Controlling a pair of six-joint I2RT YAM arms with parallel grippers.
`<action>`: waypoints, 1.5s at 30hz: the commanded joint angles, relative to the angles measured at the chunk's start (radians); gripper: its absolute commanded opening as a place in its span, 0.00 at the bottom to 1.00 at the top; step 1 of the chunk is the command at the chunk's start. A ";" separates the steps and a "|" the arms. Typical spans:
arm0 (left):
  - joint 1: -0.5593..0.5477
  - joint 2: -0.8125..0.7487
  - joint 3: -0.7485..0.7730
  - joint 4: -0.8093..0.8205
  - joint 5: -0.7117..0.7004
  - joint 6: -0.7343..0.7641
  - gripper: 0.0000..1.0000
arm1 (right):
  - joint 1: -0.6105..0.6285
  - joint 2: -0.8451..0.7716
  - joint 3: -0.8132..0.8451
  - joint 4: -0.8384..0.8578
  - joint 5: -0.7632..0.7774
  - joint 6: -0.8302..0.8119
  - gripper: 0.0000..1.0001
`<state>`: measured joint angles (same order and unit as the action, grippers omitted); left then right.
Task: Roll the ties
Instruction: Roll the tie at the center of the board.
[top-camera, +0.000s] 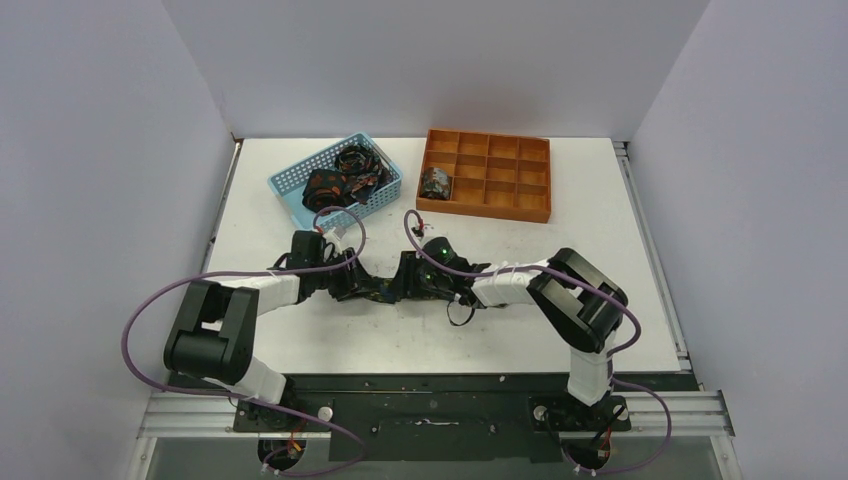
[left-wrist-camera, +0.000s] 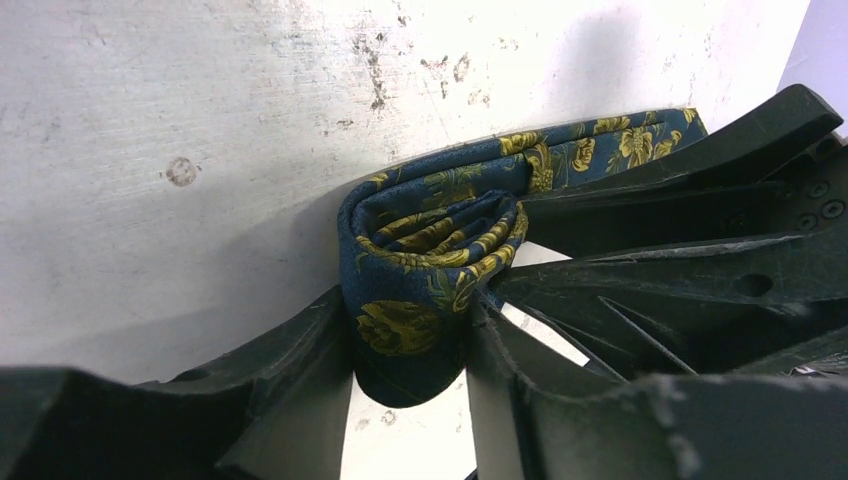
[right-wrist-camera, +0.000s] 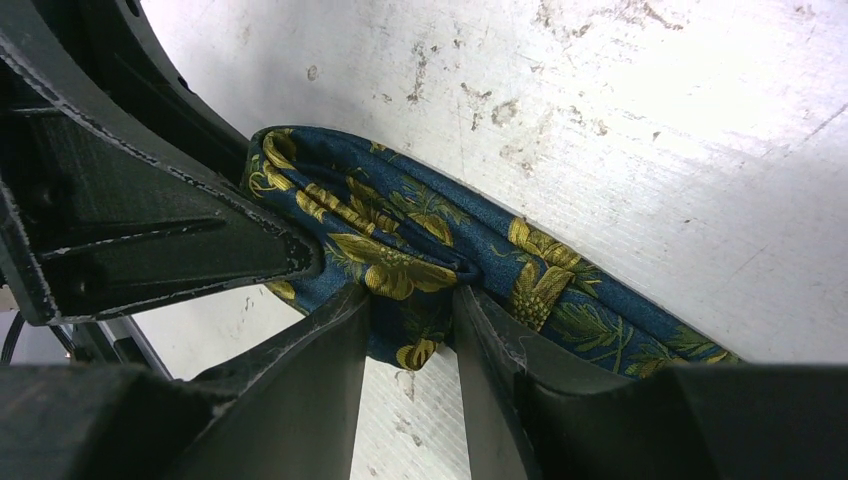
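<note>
A navy tie (top-camera: 385, 291) with yellow-green floral print lies on the white table between my two grippers. In the left wrist view its end is a partly wound roll (left-wrist-camera: 440, 205), and my left gripper (left-wrist-camera: 410, 305) is shut on that roll. In the right wrist view the tie (right-wrist-camera: 430, 215) is folded and bunched, and my right gripper (right-wrist-camera: 412, 300) is part open around it just beside the roll. In the top view the left gripper (top-camera: 350, 281) and the right gripper (top-camera: 413, 278) face each other, almost touching.
A light-blue mesh basket (top-camera: 287, 203) at the back left holds several loose ties (top-camera: 340, 180) with orange print. An orange compartment tray (top-camera: 485, 209) at the back centre holds one rolled tie (top-camera: 436, 183) in its near-left cell. White walls enclose the table.
</note>
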<state>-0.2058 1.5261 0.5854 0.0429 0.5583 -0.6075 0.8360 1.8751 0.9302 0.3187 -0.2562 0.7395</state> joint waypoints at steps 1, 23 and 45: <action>0.002 0.021 0.033 0.063 0.036 -0.010 0.34 | -0.010 0.026 0.021 0.008 0.003 -0.006 0.37; -0.003 -0.034 0.021 0.008 -0.005 -0.066 0.00 | -0.082 -0.261 -0.223 -0.091 0.330 -0.130 0.33; -0.114 -0.214 0.125 -0.299 -0.389 -0.090 0.00 | 0.066 -0.315 -0.477 -0.046 0.383 0.004 0.29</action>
<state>-0.3164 1.3540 0.7040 -0.2691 0.2623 -0.6739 0.8803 1.5475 0.5095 0.3878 0.1093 0.7090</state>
